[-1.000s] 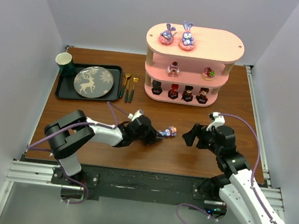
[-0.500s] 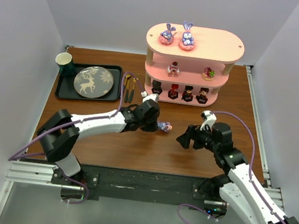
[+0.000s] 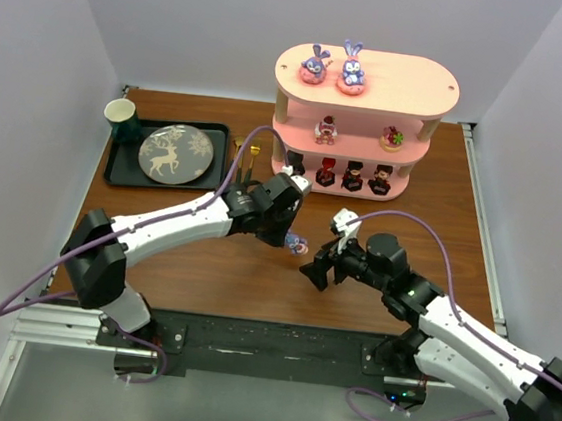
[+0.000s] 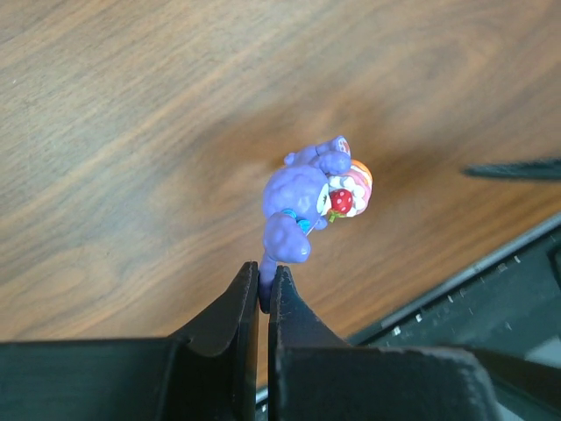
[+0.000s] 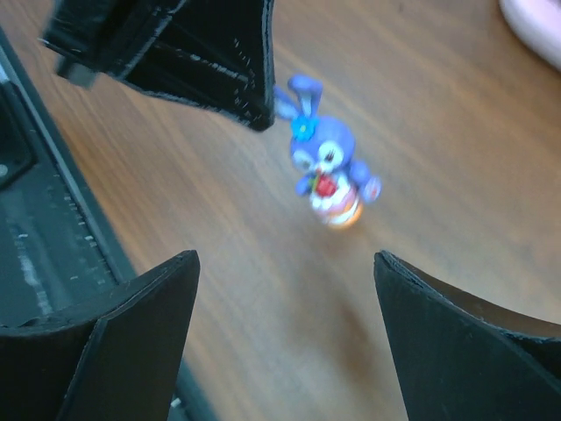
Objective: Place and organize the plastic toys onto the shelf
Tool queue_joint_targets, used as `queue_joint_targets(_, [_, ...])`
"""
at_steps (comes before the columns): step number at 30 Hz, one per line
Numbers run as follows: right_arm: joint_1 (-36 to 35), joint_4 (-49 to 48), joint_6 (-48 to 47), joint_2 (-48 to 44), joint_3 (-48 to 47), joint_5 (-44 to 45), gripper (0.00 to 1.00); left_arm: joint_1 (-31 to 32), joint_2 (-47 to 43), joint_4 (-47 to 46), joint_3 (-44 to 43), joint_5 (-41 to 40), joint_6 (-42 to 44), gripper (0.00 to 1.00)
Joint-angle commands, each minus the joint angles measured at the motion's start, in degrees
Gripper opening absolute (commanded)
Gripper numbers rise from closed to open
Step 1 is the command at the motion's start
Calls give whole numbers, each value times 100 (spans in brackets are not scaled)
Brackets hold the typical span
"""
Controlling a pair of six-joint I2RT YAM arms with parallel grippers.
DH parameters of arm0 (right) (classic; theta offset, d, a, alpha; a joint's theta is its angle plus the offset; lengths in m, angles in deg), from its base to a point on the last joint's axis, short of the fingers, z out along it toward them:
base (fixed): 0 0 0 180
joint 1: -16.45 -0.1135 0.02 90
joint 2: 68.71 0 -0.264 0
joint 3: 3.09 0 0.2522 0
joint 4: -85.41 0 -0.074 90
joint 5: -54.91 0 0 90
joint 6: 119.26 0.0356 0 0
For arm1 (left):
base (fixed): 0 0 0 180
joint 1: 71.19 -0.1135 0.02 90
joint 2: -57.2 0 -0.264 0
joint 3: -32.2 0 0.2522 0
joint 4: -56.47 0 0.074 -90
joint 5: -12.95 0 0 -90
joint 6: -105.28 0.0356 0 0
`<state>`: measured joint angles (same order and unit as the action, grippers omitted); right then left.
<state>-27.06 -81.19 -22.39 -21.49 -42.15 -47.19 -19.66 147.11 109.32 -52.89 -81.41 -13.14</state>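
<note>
Mid-worktop, near the front edge: my left tool [image 3: 292, 233] is clamped shut on one ear of a purple bunny toy [image 3: 298, 243], nothing else of the toy between the fingers. The left wrist view shows the left tool [image 4: 266, 282] pinching only the ear tip, with the bunny toy [image 4: 311, 197] sticking out beyond the fingertips, body and strawberry-coloured base pointing away from the tool. Its shadow falls apart from it on the worktop [image 3: 253, 286], so I judge it lifted clear, though I cannot be certain. My right tool [image 3: 317, 272] is wide open and holds nothing; it sits just beside the toy, on its right, mouth turned toward it. From the right wrist, the bunny toy [image 5: 326, 175] lies straight ahead between the two spread fingers of the right tool [image 5: 282, 289], roughly upright, ears slanting up-left into the left tool [image 5: 250, 96]. Long axis runs ear to base, about across the right tool's line of approach. The shelf [image 3: 415, 84] stands well apart at the far side; two bunnies [image 3: 333, 70] stand on its top, two small figures [image 3: 326, 129] on the middle tier, four dark figures [image 3: 353, 176] on the bottom. Judgement: this is a handover, and the right fingers should close on the round body below the ears, clear of the left fingertips. Risk: the ear pinch is thin, so a nudge could twist the toy.
</note>
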Motion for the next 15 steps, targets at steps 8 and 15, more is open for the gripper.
queue_joint_targets(8, [-624,-1748,-1556,867,-291,612,76,24,-536,283,-434,717,180,0])
queue_joint_targets(15, [-729,-1941,-1839,1236,-467,920,65,24,-632,240,-408,805,100,0])
